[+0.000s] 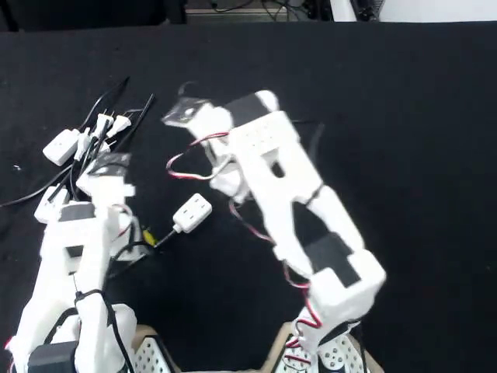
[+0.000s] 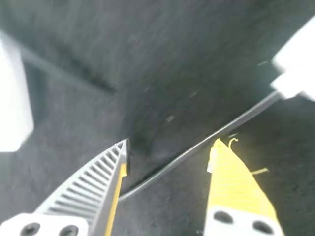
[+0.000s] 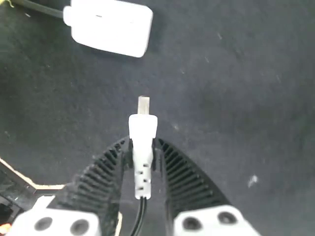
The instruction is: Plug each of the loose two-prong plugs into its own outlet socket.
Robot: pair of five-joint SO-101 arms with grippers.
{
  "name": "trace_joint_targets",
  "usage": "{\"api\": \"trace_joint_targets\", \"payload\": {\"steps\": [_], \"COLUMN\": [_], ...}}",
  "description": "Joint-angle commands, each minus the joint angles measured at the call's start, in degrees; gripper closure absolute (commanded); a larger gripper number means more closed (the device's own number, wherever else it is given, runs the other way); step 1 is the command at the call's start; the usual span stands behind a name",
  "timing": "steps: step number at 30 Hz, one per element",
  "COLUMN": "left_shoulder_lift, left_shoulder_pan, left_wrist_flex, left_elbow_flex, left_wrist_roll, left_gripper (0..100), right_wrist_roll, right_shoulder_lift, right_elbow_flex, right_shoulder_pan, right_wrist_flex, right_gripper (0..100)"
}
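Note:
My right gripper point(image 3: 142, 153) is shut on a white two-prong plug point(image 3: 142, 140), prongs pointing away from the wrist. A white outlet socket block point(image 3: 110, 27) lies on the black cloth a short way beyond the prongs. From above, that block point(image 1: 192, 211) lies just left of and nearer than the right gripper point(image 1: 224, 180). My left gripper point(image 2: 167, 155) is open low over the cloth, with a thin black cable point(image 2: 197, 147) running between its fingers. The cable ends in a white body point(image 2: 298, 64). In the high view the left gripper point(image 1: 105, 167) sits nearer than the loose white plugs point(image 1: 62, 145) and black cords.
More white plugs point(image 1: 116, 123) and a further white piece point(image 1: 50, 203) lie tangled in black cords at the left. Another white piece point(image 2: 12, 98) lies near the left gripper. The black cloth point(image 1: 419, 155) to the right is bare. The table's far edge point(image 1: 256, 22) runs along the top.

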Motion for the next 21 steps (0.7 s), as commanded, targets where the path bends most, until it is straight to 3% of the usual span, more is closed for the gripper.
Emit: {"api": "trace_joint_targets", "payload": {"steps": [1,9,15,21], "left_shoulder_lift": [-0.8,-0.6,7.7,20.1], "left_shoulder_pan": [5.1,8.0,8.8,10.3], "left_wrist_flex": [-2.0,-7.3,-12.7,-12.7], "left_elbow_flex": [-5.8,-10.0,-11.9,-17.8], "left_wrist_roll": [0.5,8.4,10.5,10.5], "left_gripper": [73,73,73,73], "right_wrist_roll": [0.0,0.1,2.3,2.4], "right_shoulder_lift": [-11.2,-29.4,-39.9,-43.9], "right_elbow_flex": [5.8,25.7,33.7,36.9], "right_shoulder_pan": [5.7,15.4,16.4,16.4], "right_wrist_flex": [1.8,-3.5,-4.1,-4.1], "right_gripper": [98.8,98.8,98.8,98.8]}}
